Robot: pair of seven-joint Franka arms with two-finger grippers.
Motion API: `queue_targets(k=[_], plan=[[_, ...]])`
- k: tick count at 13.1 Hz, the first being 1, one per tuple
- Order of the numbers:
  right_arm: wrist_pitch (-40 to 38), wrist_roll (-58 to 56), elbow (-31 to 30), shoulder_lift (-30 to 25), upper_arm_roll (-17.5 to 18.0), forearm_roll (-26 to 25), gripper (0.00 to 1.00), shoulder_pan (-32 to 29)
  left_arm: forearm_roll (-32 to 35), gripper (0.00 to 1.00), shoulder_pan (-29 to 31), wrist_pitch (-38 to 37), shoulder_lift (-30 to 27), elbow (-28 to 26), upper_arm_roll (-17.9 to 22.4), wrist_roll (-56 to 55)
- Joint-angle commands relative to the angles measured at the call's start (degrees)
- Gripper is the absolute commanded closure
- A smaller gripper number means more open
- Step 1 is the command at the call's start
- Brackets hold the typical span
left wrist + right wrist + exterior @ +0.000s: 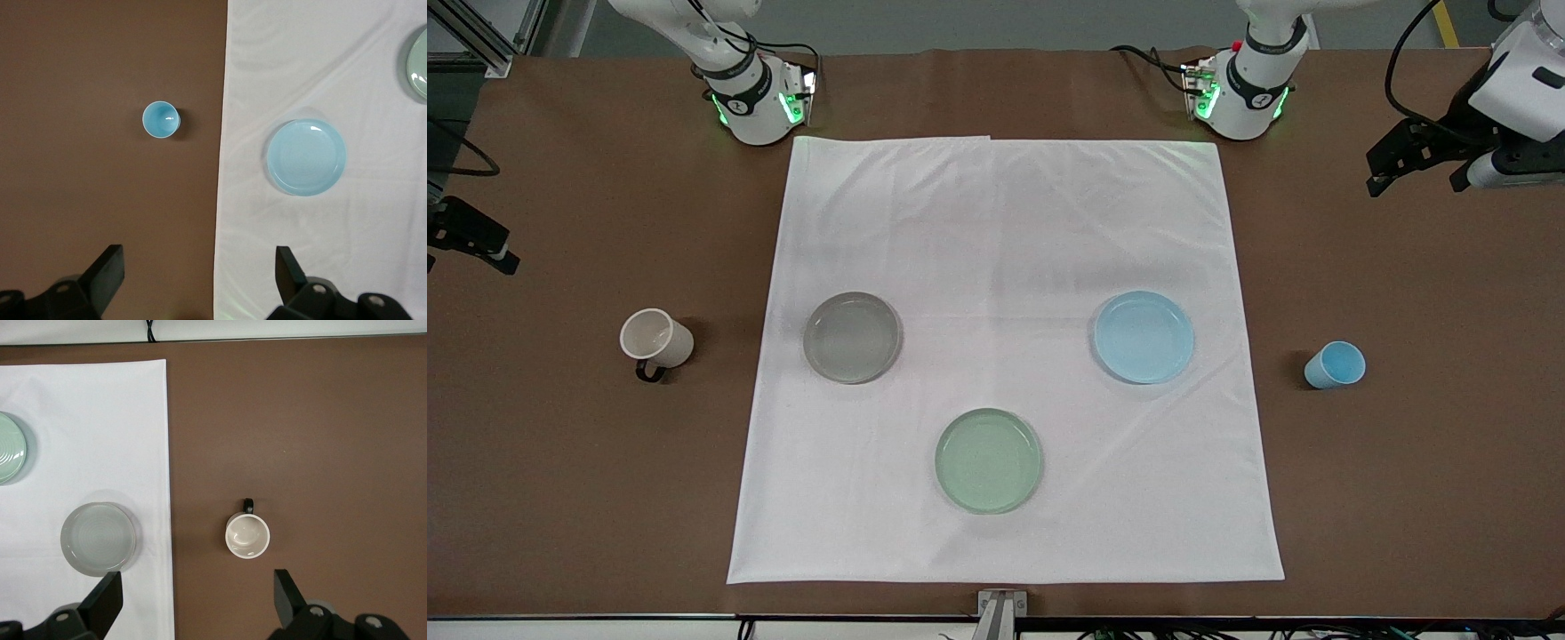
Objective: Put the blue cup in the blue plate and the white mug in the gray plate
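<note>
While both arms hang raised at the table's two ends, the contents are listed as follows.

Table (pixel 587 498): brown surface, with a white cloth (pixel 1005 231) spread over its middle.

Gray plate (pixel 852 337): round, shallow, on the cloth toward the right arm's end; nothing in it.

Blue plate (pixel 1144 337): round, light blue, on the cloth toward the left arm's end; nothing in it.

Green plate (pixel 989 460): pale green, on the cloth, nearer to the front camera than the other two plates and between them.

White mug (pixel 656 339): cream-white with a dark loop handle, upright on the bare table off the cloth's edge, toward the right arm's end, well apart from the gray plate. Its handle points toward the front camera.

Blue cup (pixel 1335 364): small, light blue, no handle, upright on the bare table off the cloth's edge, toward the left arm's end, well apart from the blue plate.

Left end effector (pixel 200 277): up in the air over the bare table near the cloth's edge, fingers spread wide, gripping nothing; blue cup and blue plate both show in its wrist view.

Right end effector (pixel 198 599): up in the air over the cloth's edge at its own end, fingers spread wide, gripping nothing; white mug and gray plate both show in its wrist view.
</note>
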Motion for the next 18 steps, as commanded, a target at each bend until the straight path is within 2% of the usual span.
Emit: queue_targets(k=[1, 4, 9, 11, 12, 14, 18], plan=[[-0.84, 0.14, 1.01, 0.34, 0.33, -0.09, 0.00, -0.54, 1.24, 0.00, -0.14, -2.21, 0.58, 1.50, -0.10, 0.20], [-0.84, 0.14, 1.01, 0.34, 0.33, -0.09, 0.00, -0.54, 2.03, 0.00, 0.13, -2.48, 0.75, 1.85, 0.07, 1.95], [-0.84, 0.22, 0.92, 0.60, 0.33, -0.09, 0.00, -0.62, 2.56, 0.00, 1.44, -0.91, 6.37, 1.77, 0.51, 3.45], [-0.84, 0.22, 0.74, 1.21, 0.33, -0.09, 0.00, -0.71, 2.73, 0.00, 4.59, 5.91, 6.99, -2.95, 0.51, 3.71], [-0.84, 0.22, 0.74, 1.91, 0.33, -0.09, 0.00, -0.71, 2.74, 0.00, 6.52, 10.74, 8.04, -5.94, 0.51, 5.80], [-1.36, 0.22, 0.22, 2.44, 0.33, -0.09, 0.00, -0.80, 2.74, 0.00, 8.47, 15.69, 11.37, -8.94, 0.42, 8.98], [0.47, -0.13, -3.03, 8.23, 0.33, -0.88, 0.00, -1.85, 4.74, 0.00, 11.10, 26.49, 16.39, -14.39, 0.42, 10.83]])
